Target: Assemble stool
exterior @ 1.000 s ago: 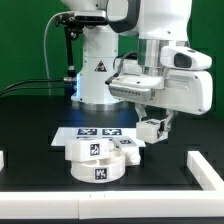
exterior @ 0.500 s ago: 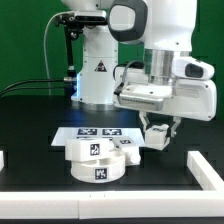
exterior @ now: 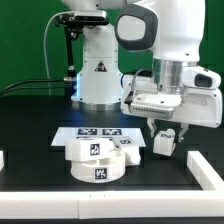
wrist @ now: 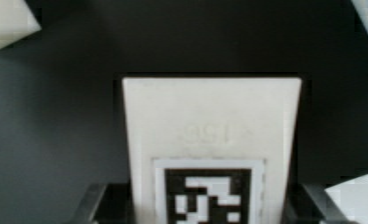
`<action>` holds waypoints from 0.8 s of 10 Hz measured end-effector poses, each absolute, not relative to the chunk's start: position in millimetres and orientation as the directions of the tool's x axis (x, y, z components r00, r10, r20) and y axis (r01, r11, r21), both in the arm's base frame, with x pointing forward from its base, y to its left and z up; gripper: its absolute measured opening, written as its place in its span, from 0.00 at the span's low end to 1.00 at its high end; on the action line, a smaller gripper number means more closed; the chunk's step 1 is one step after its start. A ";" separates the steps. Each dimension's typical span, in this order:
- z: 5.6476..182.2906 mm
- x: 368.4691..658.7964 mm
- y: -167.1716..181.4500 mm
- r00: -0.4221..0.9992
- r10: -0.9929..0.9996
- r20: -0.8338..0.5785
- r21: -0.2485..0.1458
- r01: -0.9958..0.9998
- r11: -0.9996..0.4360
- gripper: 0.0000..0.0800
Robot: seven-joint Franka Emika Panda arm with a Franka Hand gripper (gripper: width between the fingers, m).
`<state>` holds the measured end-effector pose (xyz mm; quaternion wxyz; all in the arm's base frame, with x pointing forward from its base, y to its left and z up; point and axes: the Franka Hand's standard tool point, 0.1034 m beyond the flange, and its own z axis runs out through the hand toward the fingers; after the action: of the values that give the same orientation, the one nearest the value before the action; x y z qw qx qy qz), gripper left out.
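Note:
The round white seat [exterior: 98, 165] lies on the black table at the front middle of the exterior view, with a tagged leg [exterior: 93, 148] on top of it. Another white part [exterior: 128, 145] lies just behind it. My gripper [exterior: 165, 140] hangs to the exterior view's right of the seat, above the table, shut on a white stool leg [exterior: 164, 142] with a black-and-white tag. In the wrist view that leg [wrist: 213, 130] fills the middle, its tag [wrist: 211, 194] between my two dark fingers [wrist: 96, 203].
The marker board [exterior: 92, 131] lies flat behind the seat. A white bar [exterior: 204, 166] stands on the table at the exterior view's right, another white edge [exterior: 3, 158] at the left. The robot base [exterior: 97, 75] stands at the back.
My gripper has moved toward the exterior view's right with the leg in it, and the wrist has turned. The seat and the parts on the table have not moved.

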<state>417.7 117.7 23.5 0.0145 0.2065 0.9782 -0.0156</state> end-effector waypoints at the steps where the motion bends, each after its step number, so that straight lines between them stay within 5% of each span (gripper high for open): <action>1: 23.4 417.7 117.5 -0.914 0.404 -0.035 -0.025 0.405 0.914 0.51; 2: 23.9 418.1 117.1 -0.914 0.405 -0.036 -0.024 0.405 0.914 0.74; 5: 50.4 434.9 95.8 -0.905 0.416 -0.087 -0.044 0.420 0.906 0.80; 8: 55.2 445.5 76.9 -0.878 0.469 -0.098 -0.050 0.475 0.879 0.81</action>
<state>445.5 76.9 55.2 0.0414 0.2437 0.9683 -0.0364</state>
